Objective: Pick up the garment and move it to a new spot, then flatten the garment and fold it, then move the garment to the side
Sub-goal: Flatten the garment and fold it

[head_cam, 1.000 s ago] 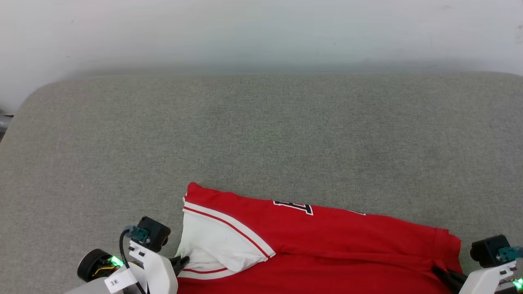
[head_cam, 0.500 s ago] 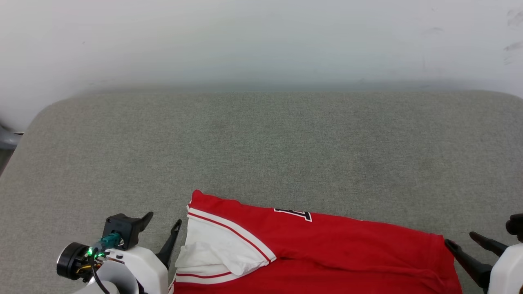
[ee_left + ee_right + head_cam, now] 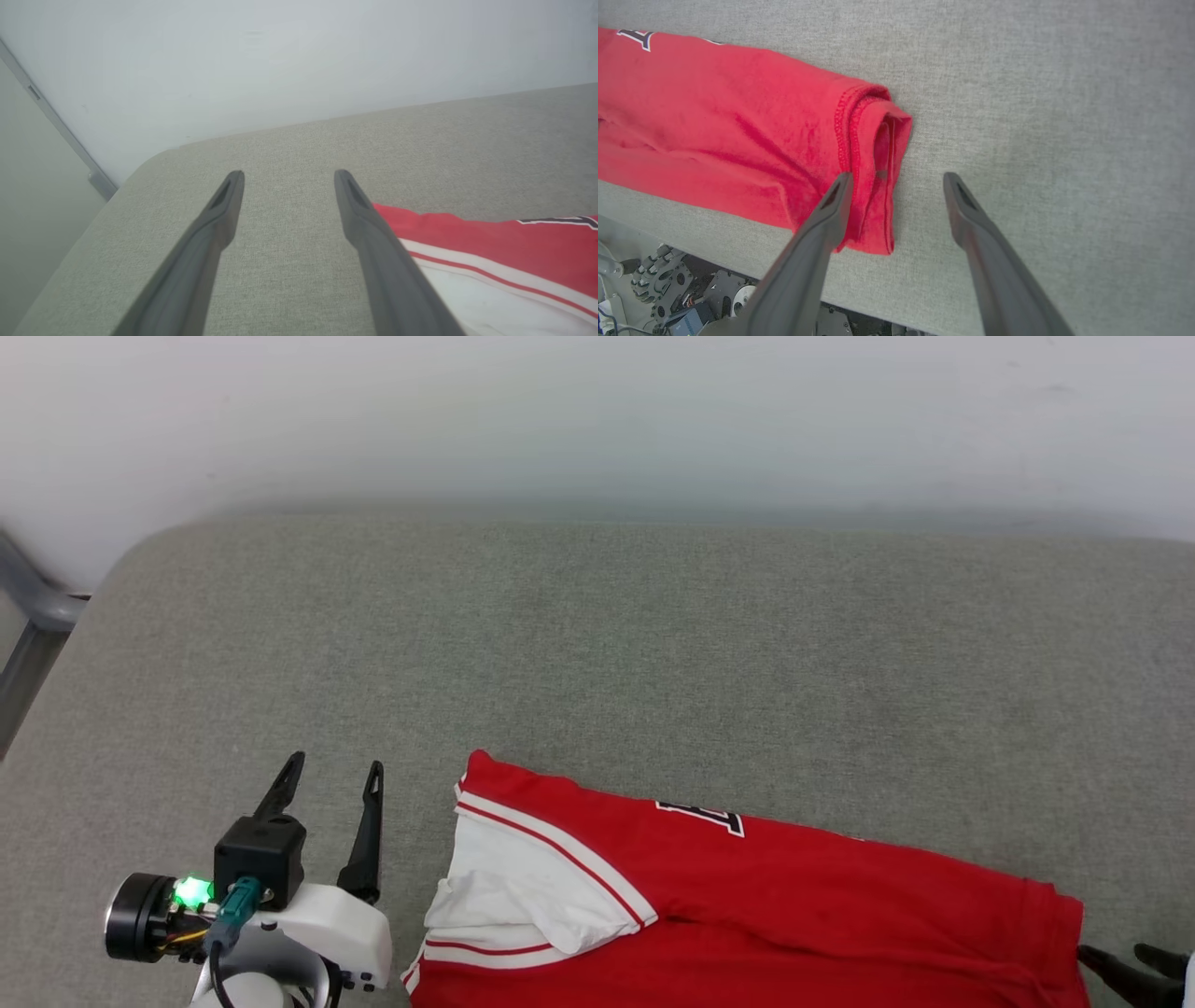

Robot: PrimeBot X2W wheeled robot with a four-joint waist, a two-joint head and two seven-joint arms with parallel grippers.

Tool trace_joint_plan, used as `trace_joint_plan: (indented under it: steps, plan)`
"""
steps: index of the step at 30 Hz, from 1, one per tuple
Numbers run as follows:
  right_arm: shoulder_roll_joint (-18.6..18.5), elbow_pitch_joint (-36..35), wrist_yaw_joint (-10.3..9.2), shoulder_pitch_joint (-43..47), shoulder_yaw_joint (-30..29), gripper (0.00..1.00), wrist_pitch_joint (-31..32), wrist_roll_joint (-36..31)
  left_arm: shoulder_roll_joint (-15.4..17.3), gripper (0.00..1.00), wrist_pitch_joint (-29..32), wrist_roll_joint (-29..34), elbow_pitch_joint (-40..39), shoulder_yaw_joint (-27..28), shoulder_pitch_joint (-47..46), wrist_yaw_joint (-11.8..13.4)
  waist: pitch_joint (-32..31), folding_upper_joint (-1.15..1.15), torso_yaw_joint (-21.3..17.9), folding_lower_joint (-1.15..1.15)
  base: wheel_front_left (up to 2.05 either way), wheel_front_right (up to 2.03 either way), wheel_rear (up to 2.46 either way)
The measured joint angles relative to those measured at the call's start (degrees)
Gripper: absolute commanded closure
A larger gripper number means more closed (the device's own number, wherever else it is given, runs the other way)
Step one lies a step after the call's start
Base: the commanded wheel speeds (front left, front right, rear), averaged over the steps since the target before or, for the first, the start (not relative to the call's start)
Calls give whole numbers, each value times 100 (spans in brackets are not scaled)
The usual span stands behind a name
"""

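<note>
left gripper (image 3: 337, 762) opened beside garment (image 3: 840, 896), seemingly folded.

White-shelled left tool (image 3: 337, 762), green light (image 3: 191, 890), long dark fingers (image 3: 364, 840)

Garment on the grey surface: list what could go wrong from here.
1. The garment lies close to the grey surface's near edge; sliding it sideways could drag it off.
2. The right gripper is open at the layered hem; a pinch there might catch only the top layers and undo the fold.
3. The white sleeve lies rumpled near the open left gripper; it may snag.
</note>
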Motion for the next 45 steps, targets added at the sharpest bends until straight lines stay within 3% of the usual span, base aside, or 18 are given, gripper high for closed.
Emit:
trace_joint_plan:
  steps: [4, 5, 12, 13, 24, 25, 26, 27, 33, 45]
  plan:
    - [159, 275, 0, -14, 90, 0, 44, 89, -336, 0, 0, 553, -37, 568, 336, -29, 105, 0, 115, 0, 0, 0, 0]
    - [265, 464, 0, -85, 211, 0, 25, 131, -578, 0, 0, 942, -57, 960, 579, -82, 170, 0, 185, 0, 0, 0, 0]
    - [436, 712, 0, -274, 553, 0, -230, 300, -1190, 0, 0, 1805, -158, 1673, 1010, -326, 263, 0, 298, -1, 0, 0, 0]
    - [472, 773, -1, -372, 695, 0, -327, 309, -1337, 0, 0, 2156, -168, 1808, 1118, -403, 274, 0, 307, 0, 0, 0, 0]
    - [650, 975, -11, -716, 1468, 0, -1007, 378, -2148, 0, -1, 2894, -324, 2742, 1681, -870, 190, 0, 392, -1, 0, 0, 0]
    - [670, 983, -11, -736, 1532, 46, -1078, 354, -2201, 0, -1, 2963, -330, 2811, 1729, -907, 180, 0, 394, 0, 0, 0, 0]
    - [693, 994, -10, -762, 1589, 68, -1154, 349, -2264, 0, 0, 3041, -338, 2871, 1778, -915, 169, 0, 395, 0, 0, 0, 0]
    - [714, 1018, -10, -791, 1631, 100, -1224, 348, -2310, 0, -1, 3128, -348, 2921, 1824, -929, 160, 0, 394, 0, 0, 0, 0]
    - [649, 1232, 5, -901, 1807, 100, -1483, 350, -2570, 0, 0, 3455, -371, 3170, 2002, -1012, 94, 0, 386, 0, 0, 0, 0]
    - [-224, 2197, 4, -1057, 1552, 100, -1645, 225, -2764, 0, 0, 3824, -423, 3338, 2148, -1284, -37, 0, 361, 0, 0, 0, 0]
